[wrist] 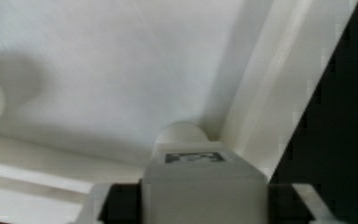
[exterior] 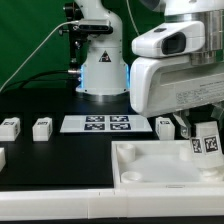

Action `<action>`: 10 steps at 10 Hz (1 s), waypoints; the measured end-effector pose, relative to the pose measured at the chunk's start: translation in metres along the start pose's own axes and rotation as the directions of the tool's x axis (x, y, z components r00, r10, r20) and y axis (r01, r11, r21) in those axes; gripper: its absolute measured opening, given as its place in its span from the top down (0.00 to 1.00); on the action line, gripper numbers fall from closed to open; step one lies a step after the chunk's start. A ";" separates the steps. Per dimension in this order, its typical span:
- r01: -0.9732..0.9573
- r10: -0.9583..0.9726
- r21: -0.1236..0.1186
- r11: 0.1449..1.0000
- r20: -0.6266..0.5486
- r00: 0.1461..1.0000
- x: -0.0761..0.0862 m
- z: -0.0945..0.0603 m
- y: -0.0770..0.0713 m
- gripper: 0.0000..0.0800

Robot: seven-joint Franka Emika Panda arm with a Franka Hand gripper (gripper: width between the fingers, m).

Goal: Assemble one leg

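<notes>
My gripper (exterior: 201, 133) is shut on a white leg (exterior: 202, 143) whose black-and-white tag faces the camera. It holds the leg upright over the near corner of the white tabletop (exterior: 150, 165), on the exterior view's right. In the wrist view the leg (wrist: 201, 168) sits between my fingers (wrist: 119, 205), and its rounded end points down at the tabletop's inner floor (wrist: 123, 90), close to the raised rim (wrist: 274, 70). I cannot tell whether the end touches the floor. The leg's upper part is in view below my gripper.
Loose legs lie on the black table: two at the exterior view's left (exterior: 9, 128) (exterior: 42, 127), one (exterior: 165, 125) just behind the tabletop, and another at the left edge (exterior: 1, 157). The marker board (exterior: 97, 123) lies in the middle. The robot base (exterior: 100, 70) stands behind it.
</notes>
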State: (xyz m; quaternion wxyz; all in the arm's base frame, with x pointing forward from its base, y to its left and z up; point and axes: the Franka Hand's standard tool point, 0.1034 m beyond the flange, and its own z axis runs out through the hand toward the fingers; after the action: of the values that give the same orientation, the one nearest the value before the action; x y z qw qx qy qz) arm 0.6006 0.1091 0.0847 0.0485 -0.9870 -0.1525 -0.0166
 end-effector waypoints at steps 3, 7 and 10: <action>-0.043 0.043 0.003 0.999 0.011 0.999 0.001 0.001 0.000 0.63; -0.286 0.285 0.020 0.958 0.013 0.958 0.001 0.002 -0.004 0.63; -0.581 0.580 0.013 0.814 0.015 0.814 0.001 0.000 0.002 0.63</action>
State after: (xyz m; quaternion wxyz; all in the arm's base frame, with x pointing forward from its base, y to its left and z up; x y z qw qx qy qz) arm 0.6025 0.1074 0.0842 0.0588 -0.9861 0.1552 0.0053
